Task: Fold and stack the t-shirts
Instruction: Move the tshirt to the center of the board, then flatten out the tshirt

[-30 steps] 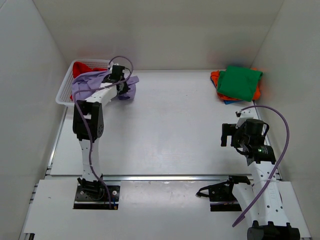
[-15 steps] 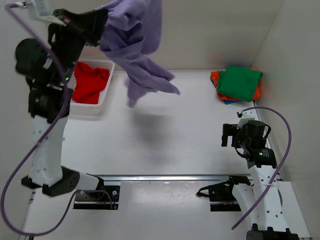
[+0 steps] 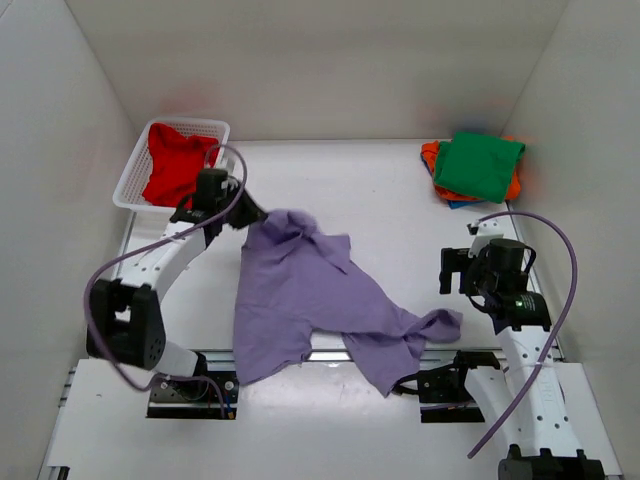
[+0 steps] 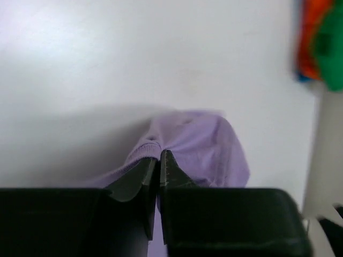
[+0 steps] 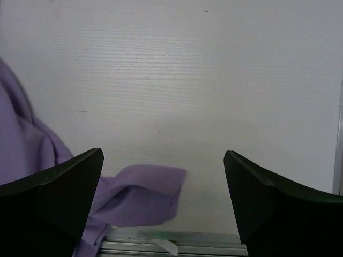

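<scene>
White table bears lavender shirt, pinched in left pincer; right pincer gapes wide nearby.

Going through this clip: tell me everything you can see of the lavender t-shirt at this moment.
The lavender t-shirt looks like soft, plain cloth. It is unfolded and wrinkled, lying loosely across the middle of the table. Its far, bunched end is pinched in the shut left gripper. From there it fans out toward the near edge, where its lower part lies over the metal rail. A narrower flap trails off to the right.
</scene>
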You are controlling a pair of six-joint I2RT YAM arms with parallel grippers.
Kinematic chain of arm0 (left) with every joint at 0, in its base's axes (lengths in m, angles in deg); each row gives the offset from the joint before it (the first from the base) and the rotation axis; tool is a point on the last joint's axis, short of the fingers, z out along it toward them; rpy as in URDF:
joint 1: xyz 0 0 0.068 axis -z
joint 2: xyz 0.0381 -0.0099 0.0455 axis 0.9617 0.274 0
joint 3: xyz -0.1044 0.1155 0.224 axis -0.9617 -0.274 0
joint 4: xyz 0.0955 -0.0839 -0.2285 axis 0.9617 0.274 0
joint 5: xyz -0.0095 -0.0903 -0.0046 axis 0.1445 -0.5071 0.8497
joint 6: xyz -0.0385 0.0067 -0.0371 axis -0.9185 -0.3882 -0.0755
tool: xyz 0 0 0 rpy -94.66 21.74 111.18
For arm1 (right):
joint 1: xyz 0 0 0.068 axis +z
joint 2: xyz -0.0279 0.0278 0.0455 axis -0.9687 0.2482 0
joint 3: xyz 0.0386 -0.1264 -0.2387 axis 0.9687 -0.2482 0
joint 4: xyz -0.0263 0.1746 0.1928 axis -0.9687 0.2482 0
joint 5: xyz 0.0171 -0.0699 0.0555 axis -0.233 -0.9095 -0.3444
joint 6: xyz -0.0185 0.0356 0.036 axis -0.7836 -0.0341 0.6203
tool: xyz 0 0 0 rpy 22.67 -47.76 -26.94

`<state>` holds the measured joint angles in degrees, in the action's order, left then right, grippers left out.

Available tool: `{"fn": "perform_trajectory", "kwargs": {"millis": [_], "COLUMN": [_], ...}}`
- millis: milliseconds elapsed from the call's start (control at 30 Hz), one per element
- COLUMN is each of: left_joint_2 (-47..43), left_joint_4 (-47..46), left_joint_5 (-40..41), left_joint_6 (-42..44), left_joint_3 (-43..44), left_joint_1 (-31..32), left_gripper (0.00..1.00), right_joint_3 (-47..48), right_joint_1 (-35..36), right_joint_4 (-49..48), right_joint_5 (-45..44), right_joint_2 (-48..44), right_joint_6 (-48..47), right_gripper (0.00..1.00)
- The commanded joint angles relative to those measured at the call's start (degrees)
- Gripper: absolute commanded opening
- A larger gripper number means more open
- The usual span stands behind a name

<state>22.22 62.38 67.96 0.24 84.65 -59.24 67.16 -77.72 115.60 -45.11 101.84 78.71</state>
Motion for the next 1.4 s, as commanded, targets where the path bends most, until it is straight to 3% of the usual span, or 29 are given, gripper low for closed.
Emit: {"fn": "perform_trajectory", "kwargs": {"millis": [0,67,100,200,533,767,933,1133,1367], "left_joint_2": [-0.8,0.8,1.5,-0.5,-14.2,-24.8,-18.9,-7.3,6.2], "left_joint_4": [-5.2,-5.2,-4.8,-4.8,4.5,7.3,3.7,2.6,3.7], "left_joint_5": [4.3,4.7,4.7,5.5,7.9,8.0,6.6,6.8,9.2], "left_joint_6": [-1.9,-1.0,-0.1,1.2,5.0,0.9,-1.5,0.0,3.9], "left_joint_3": [-6.2,-7.1,-7.0,-8.4,-15.2,-26.1,-29.4,-26.6,-18.9], "left_joint_1": [-6.4,-7.9,-8.2,-6.9,-5.7,0.9,5.9,8.0,8.4], "left_gripper": [0.18,0.28,0.38,0.46,0.51,0.46,0.40,0.39,0.39], "right_joint_3": [0.4,0.4,0.2,0.7,1.0,1.0,2.7,1.6,0.4], "right_joint_1": [1.7,1.7,1.7,1.3,5.9,11.0,16.1,22.6,21.3], "right_joint_4": [-1.5,-1.7,-1.7,-1.9,-3.4,-5.0,-6.5,-8.7,-10.0], "right_joint_5": [0.3,1.6,2.5,6.1,9.3,9.2,9.5,10.7,12.6], "right_joint_2": [0.4,0.4,0.2,0.9,10.1,16.5,20.8,24.3,24.1], "right_joint_6": [-0.9,-0.7,-0.8,-1.4,5.8,9.2,12.5,16.6,18.0], "right_gripper": [0.93,0.93,0.93,0.93,0.93,0.92,0.91,0.88,0.87]}}
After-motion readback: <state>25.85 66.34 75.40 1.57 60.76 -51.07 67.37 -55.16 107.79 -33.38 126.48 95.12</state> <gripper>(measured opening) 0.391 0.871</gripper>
